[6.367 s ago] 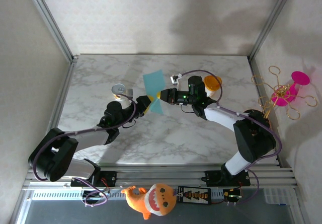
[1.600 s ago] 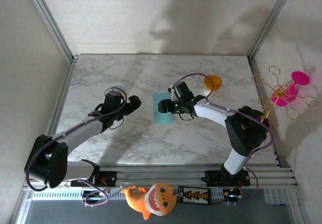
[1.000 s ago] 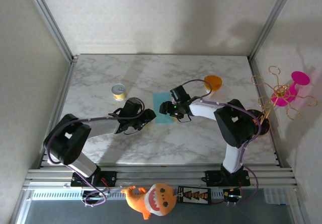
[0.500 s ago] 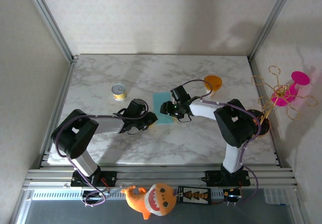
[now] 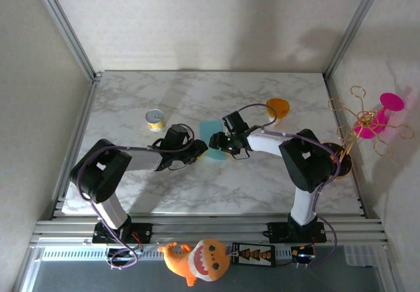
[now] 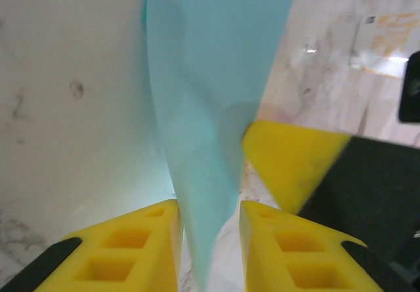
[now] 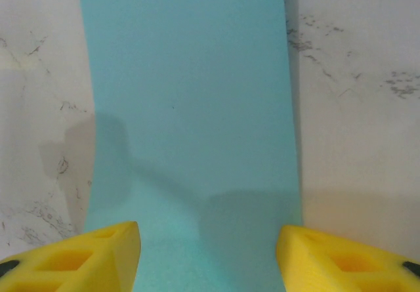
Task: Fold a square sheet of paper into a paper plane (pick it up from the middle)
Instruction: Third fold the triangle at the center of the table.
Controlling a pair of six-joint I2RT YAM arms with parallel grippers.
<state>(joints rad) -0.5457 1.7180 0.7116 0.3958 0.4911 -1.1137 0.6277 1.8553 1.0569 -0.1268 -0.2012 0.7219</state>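
Desk: You had a white marble-patterned top with grey veining, boxed in by aluminium frame rails.
Room: Plain pale walls stood on three sides. A pink and gold wire ornament hung outside the right rail, and an orange plush toy sat on the near rail between the arm bases.
Other items on desk: A small yellow can stood left of centre. An orange cup stood right of centre. Both were apart from the paper.
Square sheet of paper: The teal-blue sheet lay near the desk's middle, between your two claws.
Sheet outline: It showed as an oblong rather than a square, with blunt ends and no pointed nose.
Sheet long axis: From above it ran roughly from the far side of the desk toward the near side.
Left claw: Your yellow fingers were drawn close on either side of a raised fold of the sheet, but not pinching it.
Right claw: Your fingers stood spread wide over the flat sheet, one near each long edge. Whether they pressed on it, you could not tell.
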